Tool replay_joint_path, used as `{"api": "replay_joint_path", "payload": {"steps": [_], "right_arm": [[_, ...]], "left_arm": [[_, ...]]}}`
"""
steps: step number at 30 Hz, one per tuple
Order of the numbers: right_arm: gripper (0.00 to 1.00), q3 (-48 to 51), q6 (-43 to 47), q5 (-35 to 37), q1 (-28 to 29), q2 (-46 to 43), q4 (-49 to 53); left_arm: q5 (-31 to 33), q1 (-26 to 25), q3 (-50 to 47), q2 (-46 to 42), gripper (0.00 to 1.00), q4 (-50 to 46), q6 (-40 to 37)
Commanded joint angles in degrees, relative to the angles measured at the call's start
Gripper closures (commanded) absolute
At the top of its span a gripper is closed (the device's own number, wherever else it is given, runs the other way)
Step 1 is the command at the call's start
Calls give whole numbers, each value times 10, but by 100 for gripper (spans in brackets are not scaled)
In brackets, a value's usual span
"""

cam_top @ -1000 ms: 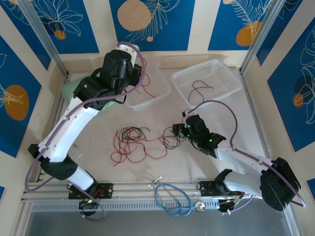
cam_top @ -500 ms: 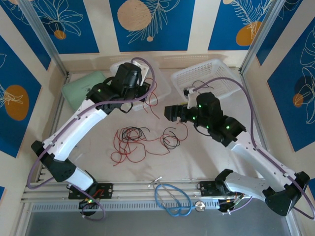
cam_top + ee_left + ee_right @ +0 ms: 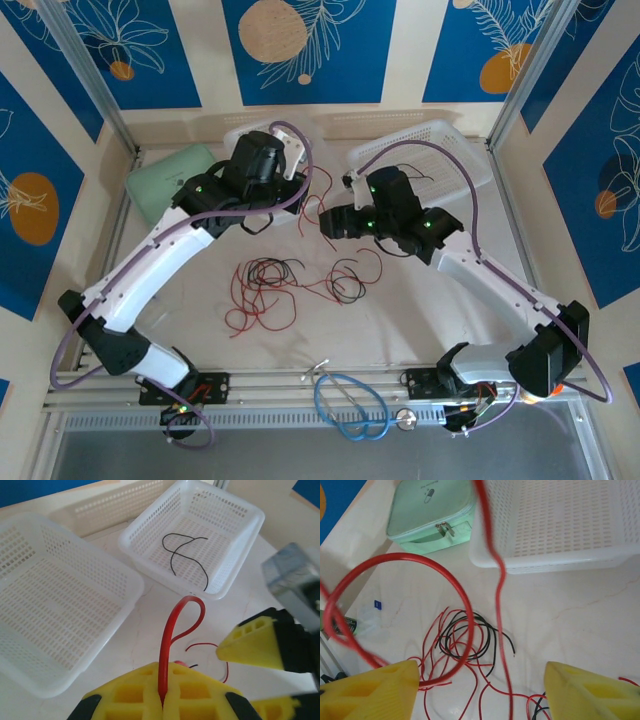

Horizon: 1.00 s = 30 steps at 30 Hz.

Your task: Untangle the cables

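Swinging up from the tangle [image 3: 275, 290], which lay mid-surface [image 3: 400, 330], your right claw [image 3: 480, 682] came across to the red wire [image 3: 172, 630]. Your left claw [image 3: 162, 700] held that wire pinched tight and moved down. The right claw's jaws stood wide with the wire hanging between them, not yet gripped. A second grip would probably let you draw this strand free.

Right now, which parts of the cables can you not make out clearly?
Top view: which strands cross in the tangle, too thin to trace.
Left wrist view: the red cable's lower end, hidden between the pads of the left tool.
Right wrist view: the red loop, blurred close to the lens.
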<state>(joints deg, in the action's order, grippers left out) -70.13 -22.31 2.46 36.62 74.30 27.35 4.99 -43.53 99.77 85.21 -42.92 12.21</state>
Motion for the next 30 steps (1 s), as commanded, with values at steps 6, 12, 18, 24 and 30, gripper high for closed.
{"api": "replay_joint_path", "payload": {"steps": [6,12,18,24,30], "right_arm": [[40,-18,-6,-48,-9,19,-36],[45,-21,-26,-116,-17,25,-38],[51,-39,-78,-154,-37,20,20],[55,-46,-102,-126,-26,41,51],[63,-49,-117,-83,-9,59,58]], "left_arm": [[-39,-7,-15,-25,100,16,13],[-42,-7,-32,-34,100,28,6],[-43,-8,-40,-40,100,41,0],[-47,-8,-37,-50,100,52,4],[-44,-8,-35,-57,100,55,4]]}}
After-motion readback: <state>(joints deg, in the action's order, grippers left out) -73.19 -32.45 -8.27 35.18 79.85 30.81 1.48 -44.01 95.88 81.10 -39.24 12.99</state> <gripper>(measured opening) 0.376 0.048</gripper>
